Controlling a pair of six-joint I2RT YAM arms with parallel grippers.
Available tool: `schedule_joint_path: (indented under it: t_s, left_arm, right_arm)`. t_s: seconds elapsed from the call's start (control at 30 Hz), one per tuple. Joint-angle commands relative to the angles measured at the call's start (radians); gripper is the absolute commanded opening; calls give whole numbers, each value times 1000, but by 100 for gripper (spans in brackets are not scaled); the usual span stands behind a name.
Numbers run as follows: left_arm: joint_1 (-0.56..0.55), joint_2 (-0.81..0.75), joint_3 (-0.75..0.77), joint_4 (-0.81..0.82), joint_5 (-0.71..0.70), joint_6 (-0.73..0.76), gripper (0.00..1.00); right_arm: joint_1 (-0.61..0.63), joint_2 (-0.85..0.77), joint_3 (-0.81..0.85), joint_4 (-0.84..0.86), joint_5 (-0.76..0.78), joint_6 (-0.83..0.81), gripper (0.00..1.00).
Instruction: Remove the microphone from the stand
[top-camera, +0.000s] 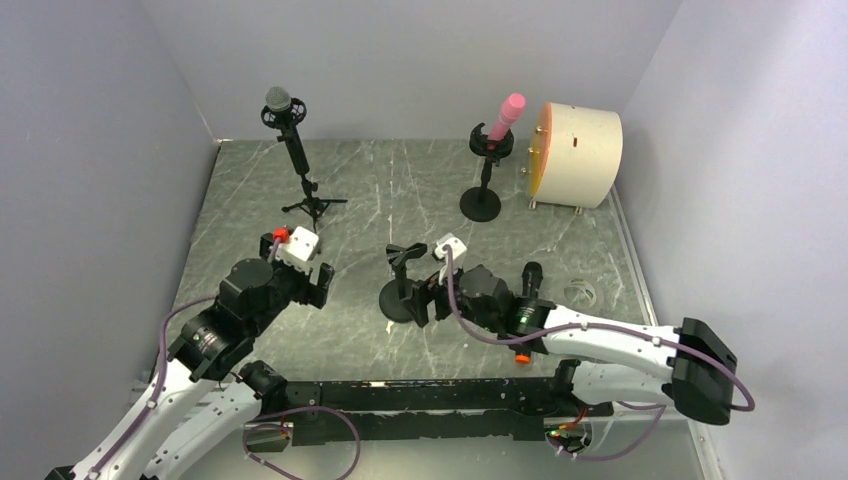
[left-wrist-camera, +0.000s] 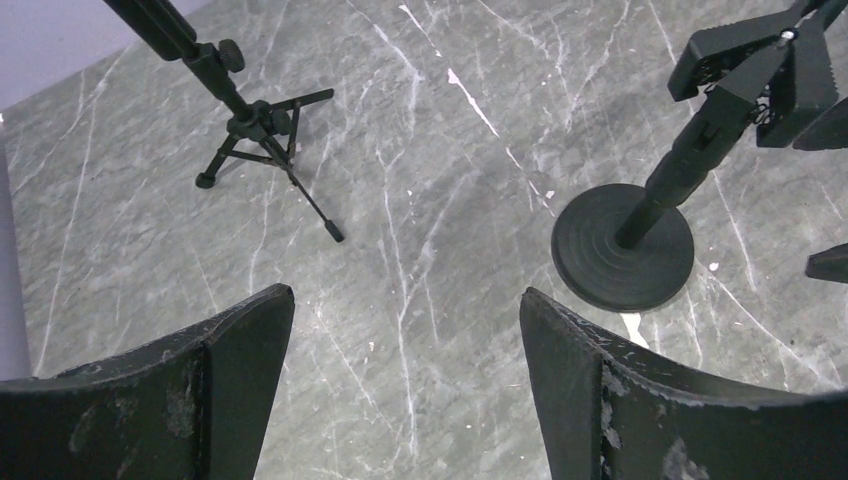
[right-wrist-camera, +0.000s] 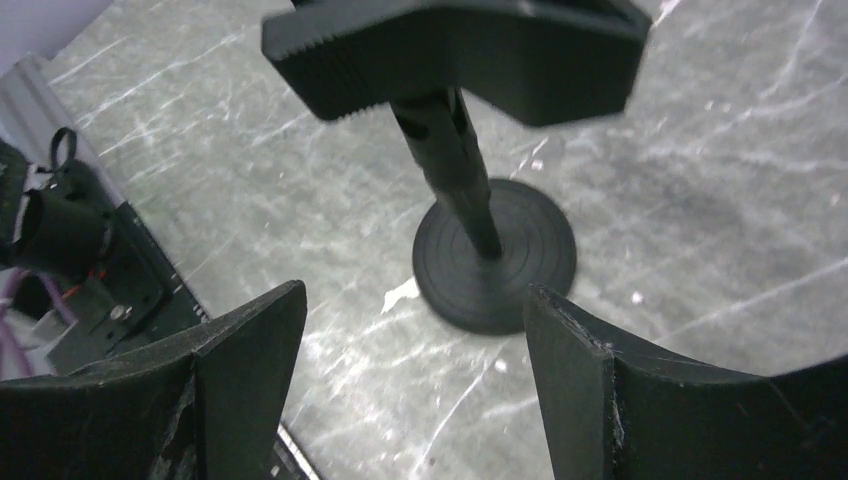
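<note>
A grey marble table (top-camera: 400, 200) seen from above. At left, the left claw (left-wrist-camera: 405, 300) hangs released, holding nothing, near a tripod stand (top-camera: 305, 185) with a grey mic (top-camera: 278, 99) in it. At centre, a round-based stand (top-camera: 400, 295) has an empty clip; the right claw (right-wrist-camera: 415, 295) is spread wide facing its post, gripping nothing. A black mic (top-camera: 531, 280) rests on the table just behind the right arm. Far right, a pink mic (top-camera: 508, 113) tilts in another stand (top-camera: 482, 195), beside a white drum (top-camera: 580, 155)

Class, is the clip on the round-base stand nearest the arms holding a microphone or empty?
Empty. The clip on the stand holds nothing in the left wrist and overhead views.
</note>
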Motion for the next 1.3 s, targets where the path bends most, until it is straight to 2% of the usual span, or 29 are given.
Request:
schedule_joint_path:
  t_s: [0.0,0.17,0.4,0.7,0.8,1.07,1.27]
  left_arm:
    - [0,-12,2,23,-49,-28,88]
    - [0,-12,3,18,-58,-33,88]
    - [1,-3,5,15,-57,-30,88]
    - [1,1,5,15,-54,-29,88]
    - [2,5,7,11,-59,-31,87]
    - [1,5,8,6,-68,-33,87]
    - [1,4,9,4,-74,-33,87]
  right_arm:
    - [41,79,16,266,151,-153,83]
    - [50,152,6,431,207,-227,81]
    - [50,248,58,471,207,-234,66]
    - [48,311,94,514,225,-286,30]
    - [48,339,121,517,257,-311,11]
    - [7,425,186,620,330,-408,10]
    - [-115,506,280,638,236,-353,10]
